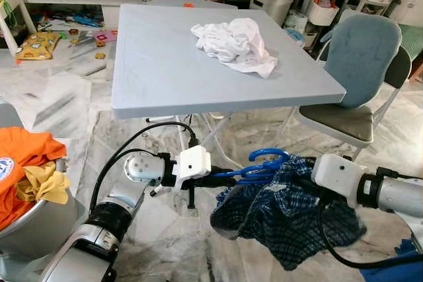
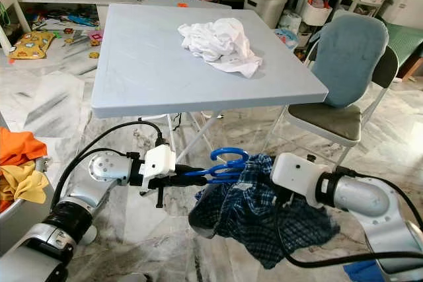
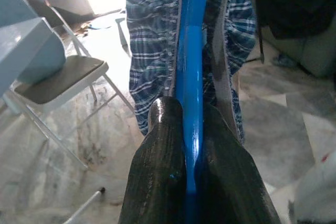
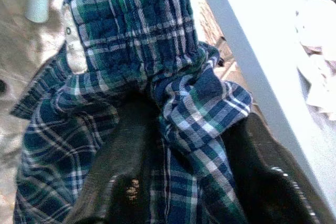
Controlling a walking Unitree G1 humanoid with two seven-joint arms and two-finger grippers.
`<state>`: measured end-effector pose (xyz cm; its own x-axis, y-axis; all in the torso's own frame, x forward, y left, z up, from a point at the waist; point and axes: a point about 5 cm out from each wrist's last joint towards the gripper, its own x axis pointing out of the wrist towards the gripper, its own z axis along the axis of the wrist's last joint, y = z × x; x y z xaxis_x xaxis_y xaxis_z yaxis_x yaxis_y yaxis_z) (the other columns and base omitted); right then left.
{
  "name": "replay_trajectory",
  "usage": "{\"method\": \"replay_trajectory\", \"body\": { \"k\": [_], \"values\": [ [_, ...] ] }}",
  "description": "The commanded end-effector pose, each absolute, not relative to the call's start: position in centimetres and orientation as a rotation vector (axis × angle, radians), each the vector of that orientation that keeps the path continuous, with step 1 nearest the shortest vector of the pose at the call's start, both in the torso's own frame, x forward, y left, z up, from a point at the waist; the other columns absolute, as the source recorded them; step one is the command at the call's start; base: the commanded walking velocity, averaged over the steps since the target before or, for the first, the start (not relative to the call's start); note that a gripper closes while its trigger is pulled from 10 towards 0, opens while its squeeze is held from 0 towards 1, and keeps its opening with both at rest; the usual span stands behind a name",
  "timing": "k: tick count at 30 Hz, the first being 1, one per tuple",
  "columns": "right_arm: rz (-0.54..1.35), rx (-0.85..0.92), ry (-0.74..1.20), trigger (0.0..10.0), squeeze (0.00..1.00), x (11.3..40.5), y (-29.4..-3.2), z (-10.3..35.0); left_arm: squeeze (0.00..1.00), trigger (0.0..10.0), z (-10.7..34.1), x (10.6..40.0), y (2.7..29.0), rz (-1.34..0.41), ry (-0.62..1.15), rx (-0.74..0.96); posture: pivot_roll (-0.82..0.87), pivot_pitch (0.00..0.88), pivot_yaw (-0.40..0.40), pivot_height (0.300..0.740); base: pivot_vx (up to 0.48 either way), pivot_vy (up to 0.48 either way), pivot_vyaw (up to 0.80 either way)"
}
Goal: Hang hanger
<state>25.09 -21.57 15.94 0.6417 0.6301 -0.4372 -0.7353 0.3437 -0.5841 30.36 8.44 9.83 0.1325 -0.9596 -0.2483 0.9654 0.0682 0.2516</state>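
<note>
Because the shorts have to go on the hanger (image 1: 254, 166) before the hanger can be hung up, both hands hold them low in front of the robot, above the floor (image 1: 165, 229). At about 7 o'clock in the left eye view the left hand (image 1: 221, 175) reaches toward 3 o'clock. Its two black fingers (image 3: 163, 166) are pressed tight on the blue bar, so the hanger stays level and cannot spin. The blue hook curls up just above the checked cloth.

At about 4 o'clock the right hand (image 4: 184, 182) comes in from the other side. Its fingers are a little way apart with a bunch of the shorts between them. I think it grips the cloth there to keep the shorts from sliding off the bar, and to pull them along. The shorts hang in a loose heap under the hanger, so they do not look fully on yet.

Over at 9 o'clock, a tub (image 1: 39, 222) of orange and yellow clothes waits beside the left arm.

Farther off, at 12 o'clock, the desk (image 1: 165, 64) stands with a white cloth (image 1: 234, 44) crumpled on top. A blue chair (image 1: 360, 77) sits at 2 o'clock, just beside the desk. I cannot see a rail to hang the hanger on.
</note>
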Motion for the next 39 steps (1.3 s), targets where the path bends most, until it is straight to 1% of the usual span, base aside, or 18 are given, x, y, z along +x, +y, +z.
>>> {"method": "replay_trajectory", "body": {
  "k": [1, 4, 9, 11, 14, 17, 23, 25, 28, 30, 33, 39],
  "values": [
    [0.847, -0.868, 0.141, 10.0, 1.00, 25.6, -22.0, 16.1, 0.00, 0.0, 10.1, 30.9, 7.9, -1.404, 0.025, 0.359, 0.03, 0.000, -0.134, 0.740, 0.000, 0.000, 0.00],
    [0.725, -0.935, 0.150, 10.0, 1.00, 26.8, -22.9, 16.0, 0.00, 0.0, 9.8, 31.6, 7.9, -1.327, 0.067, 0.320, 0.02, 0.000, -0.134, 0.740, 0.000, 0.000, 0.00],
    [0.624, -0.882, 0.131, 10.0, 1.00, 27.9, -22.7, 15.9, 0.00, 0.0, 10.1, 32.1, 7.7, -1.270, 0.057, 0.264, 0.03, 0.000, -0.136, 0.740, 0.000, 0.000, 0.00],
    [0.571, -0.842, 0.117, 10.0, 1.00, 28.7, -22.2, 15.6, 0.00, 0.0, 10.0, 32.1, 7.8, -1.245, 0.063, 0.245, 0.04, 0.000, -0.137, 0.740, 0.000, 0.000, 0.00],
    [0.563, -0.822, 0.106, 10.0, 1.00, 28.9, -21.7, 15.3, 0.00, 0.0, 9.9, 32.2, 7.9, -1.229, 0.070, 0.244, 0.04, 0.000, -0.137, 0.740, 0.000, 0.000, 0.00],
    [0.559, -0.794, 0.105, 10.0, 1.00, 28.9, -20.9, 14.8, 0.00, 0.0, 9.9, 32.4, 8.1, -1.196, 0.080, 0.242, 0.06, 0.000, -0.138, 0.740, 0.000, 0.000, 0.00],
    [0.540, -0.794, 0.109, 10.0, 1.00, 28.8, -21.0, 14.3, 0.00, 0.0, 9.8, 32.6, 8.3, -1.176, 0.101, 0.257, 0.05, 0.000, -0.128, 0.740, 0.000, 0.000, 0.00],
    [0.530, -0.802, 0.116, 10.0, 1.00, 28.8, -21.3, 14.3, 0.00, 0.0, 9.7, 32.6, 8.3, -1.184, 0.103, 0.268, 0.05, 0.000, -0.124, 0.740, 0.000, 0.000, 0.00],
    [0.460, -0.857, 0.123, 10.0, 1.00, 29.1, -22.8, 14.6, 0.00, 0.0, 9.4, 32.3, 8.2, -1.212, 0.115, 0.284, 0.04, 0.000, -0.116, 0.740, 0.000, 0.000, 0.00],
    [0.433, -0.866, 0.124, 10.0, 1.00, 29.2, -23.2, 14.7, 0.00, 0.0, 9.3, 32.2, 8.1, -1.221, 0.118, 0.289, 0.04, 0.000, -0.115, 0.740, 0.000, 0.000, 0.00],
    [0.373, -0.779, 0.120, 10.0, 1.00, 29.2, -23.5, 15.1, 0.00, 0.0, 9.4, 32.6, 8.1, -1.157, 0.123, 0.284, 0.04, 0.000, -0.115, 0.740, 0.000, 0.000, 0.00],
    [0.404, -0.685, 0.148, 10.0, 1.00, 28.0, -22.3, 13.8, 0.00, 0.0, 9.3, 33.2, 8.1, -1.078, 0.146, 0.229, 0.04, 0.000, -0.113, 0.740, 0.000, 0.000, 0.00]
  ]
}}
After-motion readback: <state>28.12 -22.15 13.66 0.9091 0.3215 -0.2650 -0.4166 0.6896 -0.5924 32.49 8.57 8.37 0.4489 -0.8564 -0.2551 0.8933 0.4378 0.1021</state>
